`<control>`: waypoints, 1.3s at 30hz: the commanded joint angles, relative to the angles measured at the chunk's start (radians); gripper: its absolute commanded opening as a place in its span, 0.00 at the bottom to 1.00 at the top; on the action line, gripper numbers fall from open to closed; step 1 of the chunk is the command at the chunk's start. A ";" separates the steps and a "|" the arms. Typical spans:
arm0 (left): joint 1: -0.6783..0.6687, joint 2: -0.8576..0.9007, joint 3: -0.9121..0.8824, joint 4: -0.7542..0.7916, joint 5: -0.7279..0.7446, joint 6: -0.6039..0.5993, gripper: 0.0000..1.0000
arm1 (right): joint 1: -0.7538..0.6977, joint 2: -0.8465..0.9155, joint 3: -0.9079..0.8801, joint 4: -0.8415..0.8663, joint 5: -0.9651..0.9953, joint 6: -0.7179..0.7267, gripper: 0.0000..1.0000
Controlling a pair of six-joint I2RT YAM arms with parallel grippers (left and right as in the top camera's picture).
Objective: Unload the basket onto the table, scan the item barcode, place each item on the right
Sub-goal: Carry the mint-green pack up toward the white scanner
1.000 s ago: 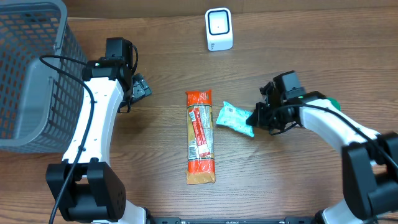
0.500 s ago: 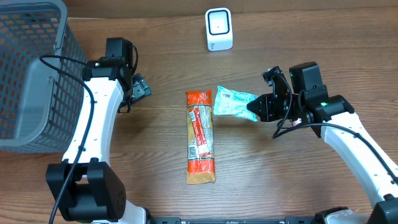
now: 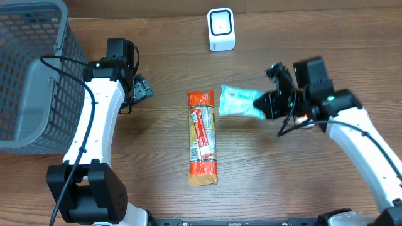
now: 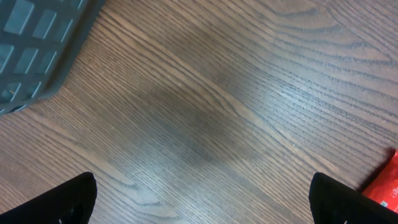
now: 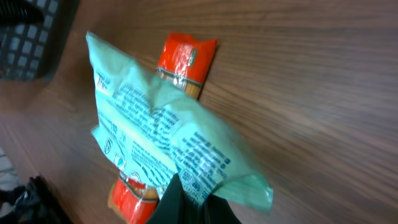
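My right gripper is shut on the right end of a teal printed packet and holds it off the table, right of centre. The right wrist view shows the packet fanning up from the shut gripper, printed side to the camera. A white barcode scanner stands at the back, centre. A long red-and-orange packet lies flat in the middle. Beside the basket, my left gripper is open over bare wood, as the left wrist view shows.
A grey mesh basket fills the far left; its corner shows in the left wrist view. The red packet's end peeks in at that view's right edge. The table is brown wood.
The right gripper has lifted the teal packet off the table and carried it up and slightly back. The left arm has stayed still.
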 commanded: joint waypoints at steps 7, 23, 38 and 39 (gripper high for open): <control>-0.007 -0.019 0.014 0.002 -0.014 0.011 1.00 | 0.004 0.211 0.814 -0.441 0.201 -0.027 0.03; -0.007 -0.019 0.014 0.002 -0.014 0.011 1.00 | 0.218 0.659 1.079 -0.208 0.957 -0.315 0.04; -0.007 -0.019 0.014 0.002 -0.014 0.011 1.00 | 0.261 0.975 1.074 0.399 1.468 -0.715 0.04; -0.007 -0.019 0.014 0.002 -0.014 0.012 1.00 | 0.266 0.988 1.074 0.437 1.469 -0.763 0.04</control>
